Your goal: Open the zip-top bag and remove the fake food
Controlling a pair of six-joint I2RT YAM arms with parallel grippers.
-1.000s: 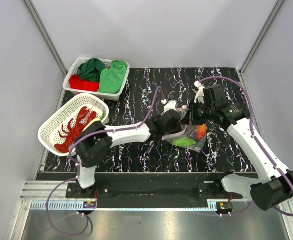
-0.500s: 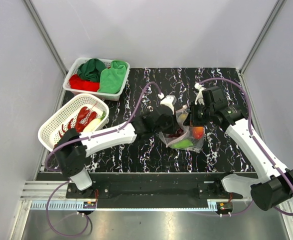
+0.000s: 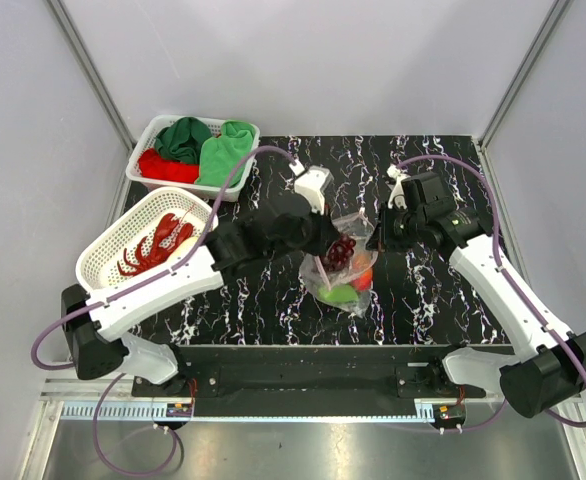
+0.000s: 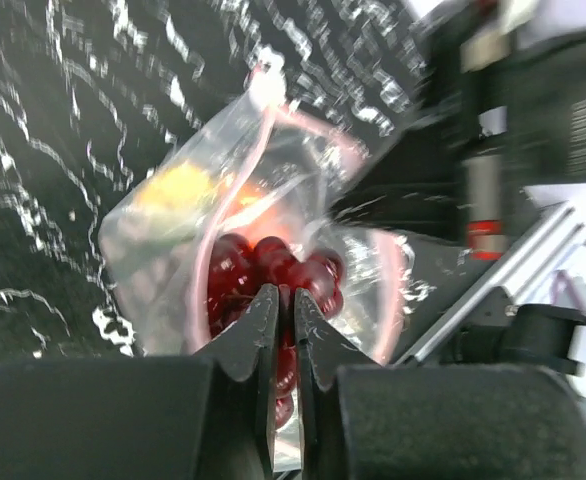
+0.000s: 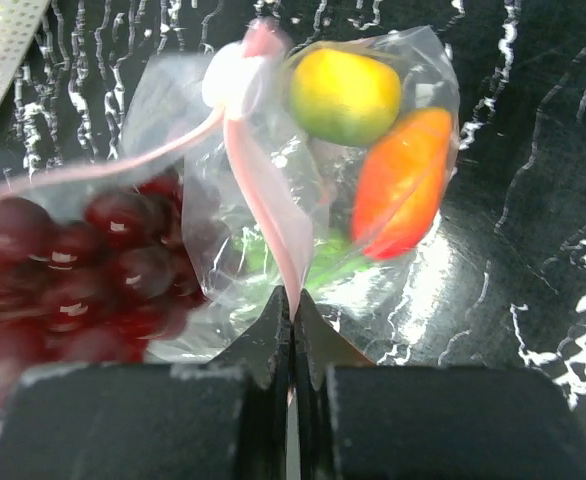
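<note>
Two arms reach over a black surface [image 3: 423, 300] veined with white. Only the top view shows it whole, the left arm [image 3: 173, 285] coming from the lower left and the right arm [image 3: 493, 290] from the lower right. Two white plastic baskets sit at the upper left of that frame. The cloth basket [image 3: 141, 148] holds folded green and red cloths [image 3: 225, 152], and the perforated lobster basket [image 3: 98, 255] holds a red lobster [image 3: 153, 250]. Neither wrist view shows the cloths or the lobster.

At the centre, between the arms' ends, is the bag [image 3: 338, 275], made of clear, crinkled, glossy film. From above its contents are only small patches of colour.

The right wrist view sorts them out. A round yellow-green fruit [image 5: 345, 95] and an oval orange fruit [image 5: 405, 185] lie in the upper right. A green piece [image 5: 318, 262] shows below them, half hidden by folds. The right tool [image 5: 291, 300] is pressed together, pinching the bag's pink zip strip [image 5: 258, 190].

The left wrist view is motion-blurred. The left tool [image 4: 281, 292] is closed to a thin slit, its tips on the grapes [image 4: 273, 265], a cluster of glossy dark red balls inside the open mouth. The exact hold is hard to make out.
</note>
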